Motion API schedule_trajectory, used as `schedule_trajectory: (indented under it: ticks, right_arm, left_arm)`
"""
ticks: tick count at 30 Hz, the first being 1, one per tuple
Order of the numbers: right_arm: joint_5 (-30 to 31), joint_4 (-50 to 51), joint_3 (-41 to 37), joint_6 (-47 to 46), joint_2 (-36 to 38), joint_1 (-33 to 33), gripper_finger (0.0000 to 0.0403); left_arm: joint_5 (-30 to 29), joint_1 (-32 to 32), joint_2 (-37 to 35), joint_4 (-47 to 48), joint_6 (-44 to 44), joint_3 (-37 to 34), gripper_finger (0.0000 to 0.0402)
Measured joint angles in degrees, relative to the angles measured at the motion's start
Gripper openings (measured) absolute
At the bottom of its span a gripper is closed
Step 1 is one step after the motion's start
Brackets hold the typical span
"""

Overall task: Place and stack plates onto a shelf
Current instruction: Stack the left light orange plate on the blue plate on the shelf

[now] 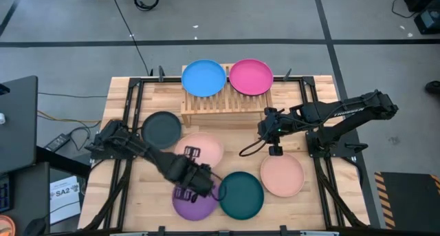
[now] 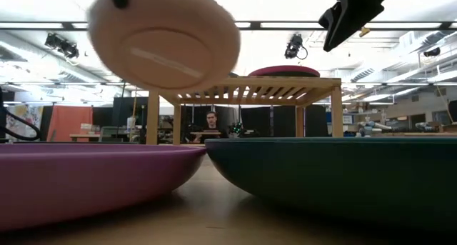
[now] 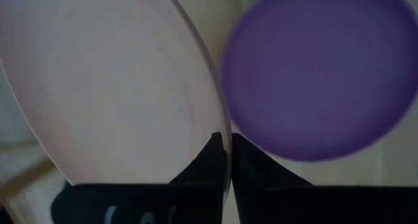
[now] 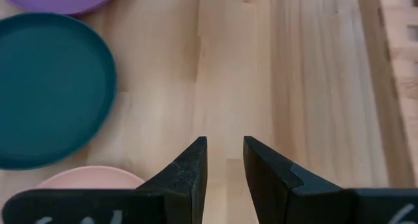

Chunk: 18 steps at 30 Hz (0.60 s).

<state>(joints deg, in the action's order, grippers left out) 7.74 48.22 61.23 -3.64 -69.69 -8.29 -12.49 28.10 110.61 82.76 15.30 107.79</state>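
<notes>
On shelf (image 1: 206, 104) two plates; left claw (image 1: 190, 153) gripping peach plate (image 1: 206, 148), right claw (image 1: 274, 151) parted, empty.

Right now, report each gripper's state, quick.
Left gripper: shut on the rim of a peach plate, lifted off the table.
Right gripper: open, holding nothing, above bare tabletop.

From my station the lifted peach plate (image 3: 111, 87) runs past the left wrist picture's edge, blurred; the left gripper (image 1: 194, 175) covers part of the purple plate (image 1: 192, 205) beside it; in the low view the teal plate (image 2: 335, 173) hides the shelf (image 2: 246, 88) legs' feet, and the purple plate is cropped.
</notes>
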Motion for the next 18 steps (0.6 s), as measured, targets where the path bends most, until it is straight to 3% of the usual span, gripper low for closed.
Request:
schedule_trajectory:
  ticks: [9, 18]
  right_arm:
    - [-1.6, 3.3, 0.0, -6.9, 0.0, -2.3, 0.0105]
    - [-1.6, 4.7, 0.0, -7.7, 0.0, -6.1, 0.0105]
  left_arm:
    - [0.0, -5.0, 0.0, -4.8, -12.8, 0.0, 0.0016]
    - [0.0, -7.9, 0.0, -7.8, -18.4, 0.0, 0.0016]
